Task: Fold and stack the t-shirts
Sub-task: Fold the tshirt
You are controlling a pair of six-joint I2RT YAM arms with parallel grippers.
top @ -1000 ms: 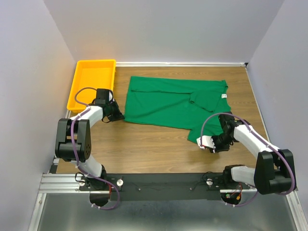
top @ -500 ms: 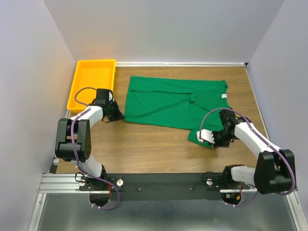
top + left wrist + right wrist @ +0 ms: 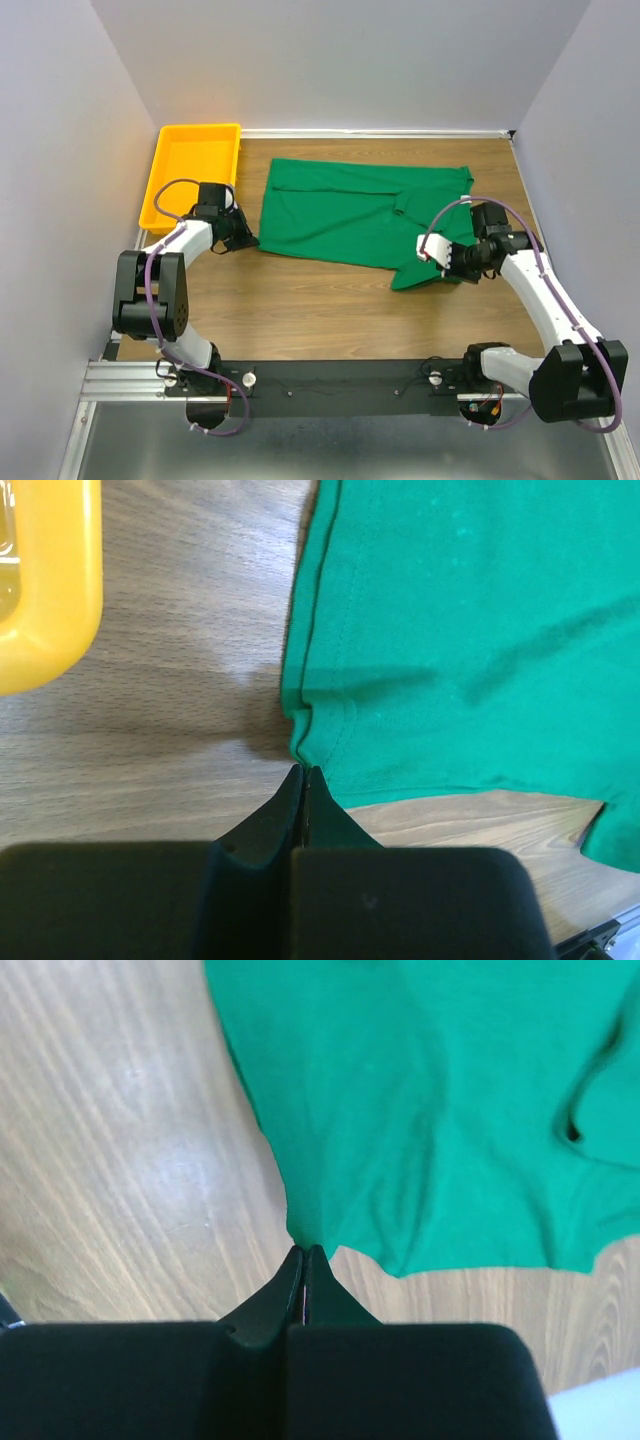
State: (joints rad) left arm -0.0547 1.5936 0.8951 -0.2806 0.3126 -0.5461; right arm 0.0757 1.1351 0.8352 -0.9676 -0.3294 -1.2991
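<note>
A dark-green t-shirt (image 3: pixel 350 210) lies spread on the wooden table, its white neck label (image 3: pixel 465 199) at the right. My left gripper (image 3: pixel 250 241) sits low at the shirt's near-left corner. In the left wrist view the left gripper (image 3: pixel 303 770) is shut, with the corner of the t-shirt (image 3: pixel 470 630) pinched at its tips. My right gripper (image 3: pixel 438 266) is at the shirt's near-right edge. The right wrist view shows the right gripper (image 3: pixel 304 1248) shut on the t-shirt (image 3: pixel 420 1110), whose cloth is drawn to a peak at the tips.
A yellow plastic tray (image 3: pixel 190 175) stands at the back left, close to the left arm, and its rim (image 3: pixel 45 580) shows in the left wrist view. Grey walls enclose the table on three sides. Bare wood (image 3: pixel 300 300) lies between the shirt and the arm bases.
The right gripper has shut on the shirt's near-right edge and moved back and up, pulling the cloth with it. The left arm has barely moved.
</note>
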